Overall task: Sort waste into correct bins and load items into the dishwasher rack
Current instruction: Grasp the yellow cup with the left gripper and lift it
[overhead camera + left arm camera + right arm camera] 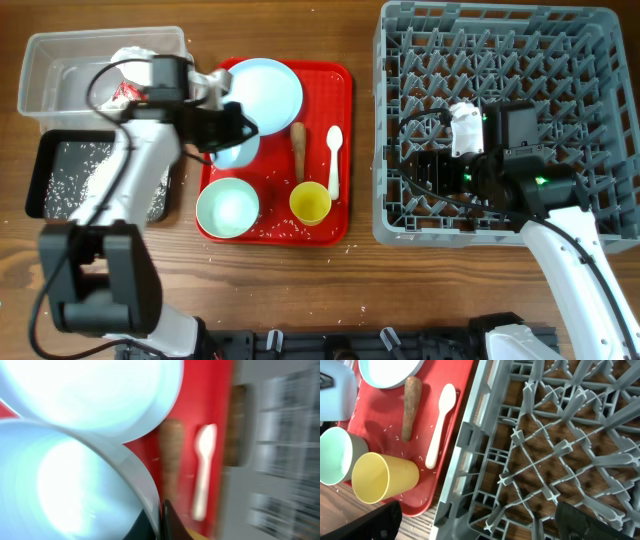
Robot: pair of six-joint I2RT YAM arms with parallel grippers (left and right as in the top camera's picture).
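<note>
We take the red tray as reference; it rests on the bench.

1. The left tool sits over the tray's left-centre. We read its fingers as pinching the rim of the held bowl, which lies just below the plate.
2. The right tool hangs to the right of the tray, over the left part of the dishwasher rack, with its fingers spread wide and empty.
3. On the tray's lower edge we find the second bowl and the yellow cup.
4. At the tray's centre-right lie the brown stick and the spoon, side by side.
5. Left of the tray stand the clear tub, which contains the wrapper, and the black tray, which contains rice grains.
</note>
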